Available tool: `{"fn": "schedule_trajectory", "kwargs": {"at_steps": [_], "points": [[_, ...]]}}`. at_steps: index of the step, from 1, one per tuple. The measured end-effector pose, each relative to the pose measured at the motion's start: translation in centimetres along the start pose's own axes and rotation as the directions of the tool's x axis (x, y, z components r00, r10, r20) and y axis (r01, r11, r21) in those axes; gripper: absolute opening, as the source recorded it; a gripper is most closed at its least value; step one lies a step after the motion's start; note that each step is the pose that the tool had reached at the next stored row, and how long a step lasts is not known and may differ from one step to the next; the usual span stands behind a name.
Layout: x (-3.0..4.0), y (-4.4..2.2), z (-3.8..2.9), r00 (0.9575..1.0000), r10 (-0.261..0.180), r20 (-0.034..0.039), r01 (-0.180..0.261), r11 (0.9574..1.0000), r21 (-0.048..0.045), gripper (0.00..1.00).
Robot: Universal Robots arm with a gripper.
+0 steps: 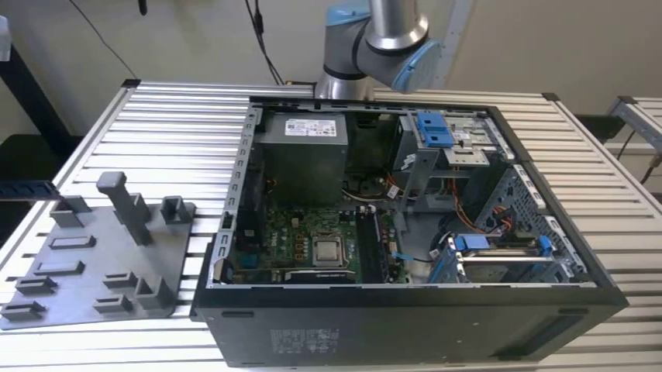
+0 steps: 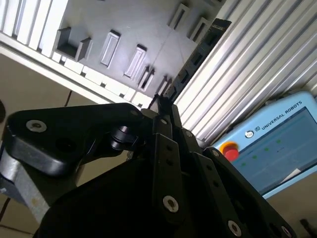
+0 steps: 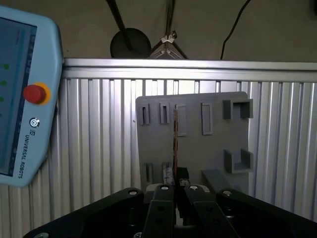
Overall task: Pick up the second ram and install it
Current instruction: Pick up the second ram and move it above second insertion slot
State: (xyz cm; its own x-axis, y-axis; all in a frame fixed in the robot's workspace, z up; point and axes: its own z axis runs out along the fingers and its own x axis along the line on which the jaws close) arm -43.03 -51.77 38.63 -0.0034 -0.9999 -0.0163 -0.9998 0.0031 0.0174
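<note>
My gripper point(image 3: 175, 187) is shut on the second ram point(image 3: 175, 141), which shows edge-on as a thin strip rising from between the fingers in the first wrist view. In the second wrist view the ram point(image 2: 195, 57) is a dark strip with a row of black chips, running out from the gripper point(image 2: 163, 106). In the exterior view the ram point(image 1: 28, 189) pokes in level at the far left edge, above the far left corner of the grey fixture tray point(image 1: 93, 271). It is held clear of the tray's point(image 3: 213, 148) slots.
An open computer case point(image 1: 414, 310) stands on the slatted metal table point(image 1: 176, 132), to the exterior view's right of the tray. Inside are the motherboard point(image 1: 300, 248), a grey power supply point(image 1: 300, 147) and blue drive-bay clips point(image 1: 435, 130). A teach pendant point(image 3: 22, 99) lies on the table.
</note>
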Motion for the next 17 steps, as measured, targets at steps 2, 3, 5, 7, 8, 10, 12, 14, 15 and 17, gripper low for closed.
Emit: {"fn": "schedule_trajectory", "kwargs": {"at_steps": [2,3,5,7,8,10,12,14,15,17], "points": [[-0.01,0.01,-0.22,1.0,0.001,0.0,-0.001,1.0,0.0,0.14],[-0.01,0.0,-0.35,1.0,0.002,0.0,-0.002,1.0,0.0,0.14],[-0.01,0.01,-0.61,1.0,0.003,0.0001,-0.003,1.0,0.0001,0.14],[-0.02,0.02,-0.89,1.0,0.004,0.0001,-0.004,1.0,0.0,0.14],[-0.02,0.02,-1.01,1.0,0.005,0.0001,-0.005,1.0,0.0001,0.14],[-0.02,0.03,-1.24,1.0,0.006,0.0002,-0.006,1.0,0.0001,0.14],[-0.03,0.03,-1.44,1.0,0.007,0.0001,-0.007,1.0,0.0001,0.14],[-0.03,0.03,-1.66,1.0,0.008,0.0002,-0.008,1.0,0.0002,0.14],[-0.03,0.03,-1.78,1.0,0.009,0.0002,-0.009,1.0,0.0002,0.14],[-0.04,0.04,-2.1,1.0,0.01,0.0001,-0.01,1.0,0.0001,0.14]]}}
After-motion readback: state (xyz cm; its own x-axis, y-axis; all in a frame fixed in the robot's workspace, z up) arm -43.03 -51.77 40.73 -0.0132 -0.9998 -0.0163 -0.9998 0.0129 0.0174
